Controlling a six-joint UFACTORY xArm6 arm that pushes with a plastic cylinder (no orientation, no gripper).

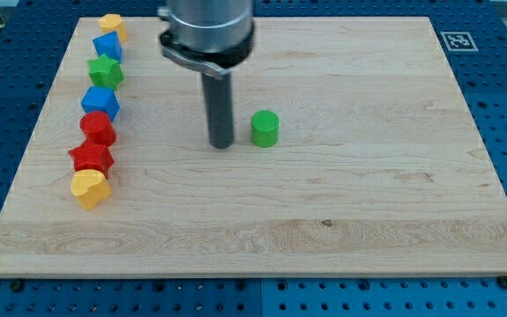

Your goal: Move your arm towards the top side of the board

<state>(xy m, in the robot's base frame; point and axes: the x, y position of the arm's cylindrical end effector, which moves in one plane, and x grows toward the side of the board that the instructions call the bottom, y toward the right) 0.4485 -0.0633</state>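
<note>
Bright, even light is falling on the wooden board [324,202], seemingly from overhead. Shadows are staying short and soft under the green cylinder [265,129] and my tip [222,144]. Nothing is glaring; focus is holding sharp, edges perhaps softening slightly.

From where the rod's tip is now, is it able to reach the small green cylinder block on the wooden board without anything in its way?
Probably yes. My tip stands just to the view's left of the green cylinder block, with only bare wooden board between them. The other blocks sit in a column far off at the view's left.
</note>
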